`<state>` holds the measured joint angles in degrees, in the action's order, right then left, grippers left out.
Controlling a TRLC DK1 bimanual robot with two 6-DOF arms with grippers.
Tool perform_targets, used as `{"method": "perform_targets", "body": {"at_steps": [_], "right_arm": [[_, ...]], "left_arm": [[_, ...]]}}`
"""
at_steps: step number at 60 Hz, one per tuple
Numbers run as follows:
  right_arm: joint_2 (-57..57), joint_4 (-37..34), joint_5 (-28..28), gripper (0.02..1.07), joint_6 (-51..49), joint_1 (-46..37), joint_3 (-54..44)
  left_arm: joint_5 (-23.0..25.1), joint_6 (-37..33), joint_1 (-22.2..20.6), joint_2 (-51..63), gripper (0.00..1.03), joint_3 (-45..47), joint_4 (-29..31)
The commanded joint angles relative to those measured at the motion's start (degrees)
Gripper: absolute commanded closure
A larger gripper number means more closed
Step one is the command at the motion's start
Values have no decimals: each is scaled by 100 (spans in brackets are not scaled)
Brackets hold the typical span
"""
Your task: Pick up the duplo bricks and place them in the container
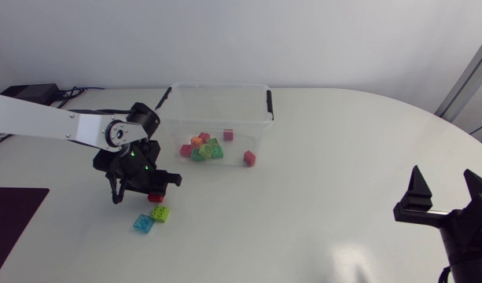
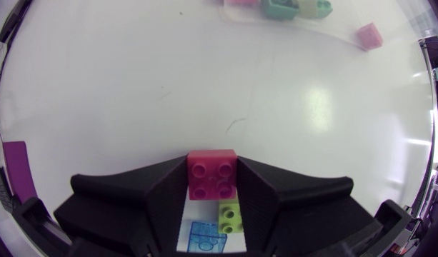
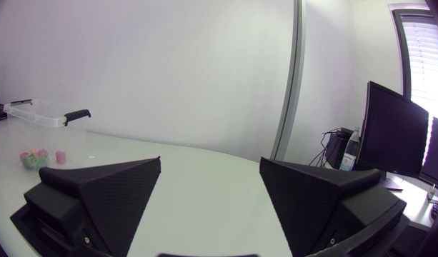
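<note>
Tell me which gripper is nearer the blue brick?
Left. The left gripper, gripping a red brick, hangs near the blue brick; the right gripper is far across the table.

**Sheen on plastic, matt on the grippers**

The white table (image 1: 327, 157) is smooth and glossy, throwing back bright glare. The container (image 1: 217, 86) is clear plastic with black handles (image 1: 269, 103). The pink brick (image 2: 212, 175) and lime brick (image 2: 230, 216) are opaque, smooth plastic with a soft sheen; the blue brick (image 2: 204, 237) is translucent. The left gripper (image 2: 212, 163) is matt black with finely ribbed inner faces; the right gripper (image 3: 210, 161) is matt with a fine grid texture
</note>
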<state>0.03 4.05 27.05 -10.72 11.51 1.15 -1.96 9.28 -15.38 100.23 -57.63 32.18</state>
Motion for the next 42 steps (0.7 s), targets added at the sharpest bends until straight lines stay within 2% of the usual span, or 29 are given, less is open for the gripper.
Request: {"method": "perform_targets", "body": {"at_steps": [1,5,15,20,26,35,36,39,40,42], "right_arm": [[-38,-45,-7,7,-44,-17,-141],[-38,-45,2,7,-44,-17,-141],[-38,-45,2,7,-44,-17,-141],[-38,-45,2,7,-44,-17,-141],[-38,-45,2,7,-44,-17,-141],[-38,-45,2,7,-44,-17,-141],[-38,-45,2,7,-44,-17,-141],[-38,-45,2,7,-44,-17,-141],[-38,-45,2,7,-44,-17,-141],[-38,-45,2,7,-44,-17,-141]], "left_arm": [[-68,171,-9,-486,84,50,-46],[-130,162,-203,-820,84,-73,-72],[20,-110,-71,-873,84,-1708,508],[108,-163,-80,-794,84,-2323,526],[108,-304,-97,-627,84,-2833,420],[257,-638,-132,-223,84,-3264,-107],[257,-708,-141,-91,83,-3352,-107],[266,-831,-141,217,72,-3519,-116],[266,-831,-141,226,72,-3519,-116],[345,-901,-132,393,61,-3607,-116]]}}
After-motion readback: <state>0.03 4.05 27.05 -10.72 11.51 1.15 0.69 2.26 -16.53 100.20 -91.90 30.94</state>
